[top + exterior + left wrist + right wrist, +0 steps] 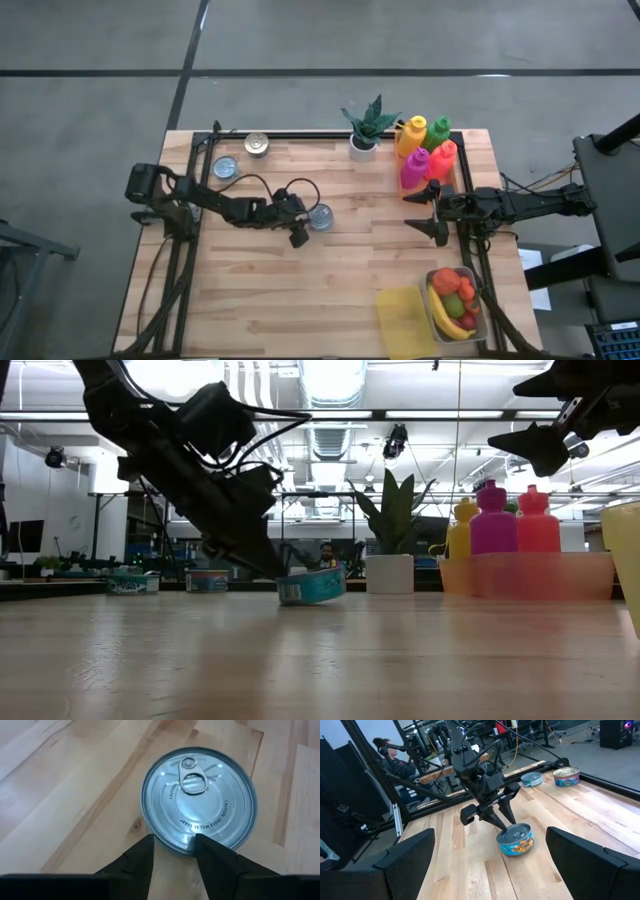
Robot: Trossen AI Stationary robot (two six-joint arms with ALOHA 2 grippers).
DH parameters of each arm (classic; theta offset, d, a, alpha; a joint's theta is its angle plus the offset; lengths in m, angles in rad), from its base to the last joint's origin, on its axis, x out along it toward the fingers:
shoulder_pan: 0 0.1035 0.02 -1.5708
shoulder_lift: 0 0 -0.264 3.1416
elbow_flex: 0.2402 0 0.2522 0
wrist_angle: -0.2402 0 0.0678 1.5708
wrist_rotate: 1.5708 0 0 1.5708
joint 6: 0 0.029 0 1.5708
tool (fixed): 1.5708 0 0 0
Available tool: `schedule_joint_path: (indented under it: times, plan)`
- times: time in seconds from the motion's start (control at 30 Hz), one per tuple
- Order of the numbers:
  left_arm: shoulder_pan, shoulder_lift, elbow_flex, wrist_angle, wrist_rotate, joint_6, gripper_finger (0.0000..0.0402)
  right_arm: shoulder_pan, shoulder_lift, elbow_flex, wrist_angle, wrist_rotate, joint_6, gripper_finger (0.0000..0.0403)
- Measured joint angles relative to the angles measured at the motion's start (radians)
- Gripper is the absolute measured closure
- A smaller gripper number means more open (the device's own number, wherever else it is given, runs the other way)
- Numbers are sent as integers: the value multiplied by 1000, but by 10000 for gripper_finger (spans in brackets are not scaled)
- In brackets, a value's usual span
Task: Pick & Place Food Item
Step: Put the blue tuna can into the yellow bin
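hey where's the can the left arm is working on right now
The can sits near the table's middle in the high view, tilted in the low view, with the left gripper shut on its rim.

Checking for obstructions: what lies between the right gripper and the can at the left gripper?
Only bare table separates the right gripper from the can, per the high view.
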Motion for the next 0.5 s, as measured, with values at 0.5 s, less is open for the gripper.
schedule_joint_path:
  times: [0.5]
  plan:
    - [-1,6,-51,-2,24,-62,252,0,0,0,0,0,0,24]
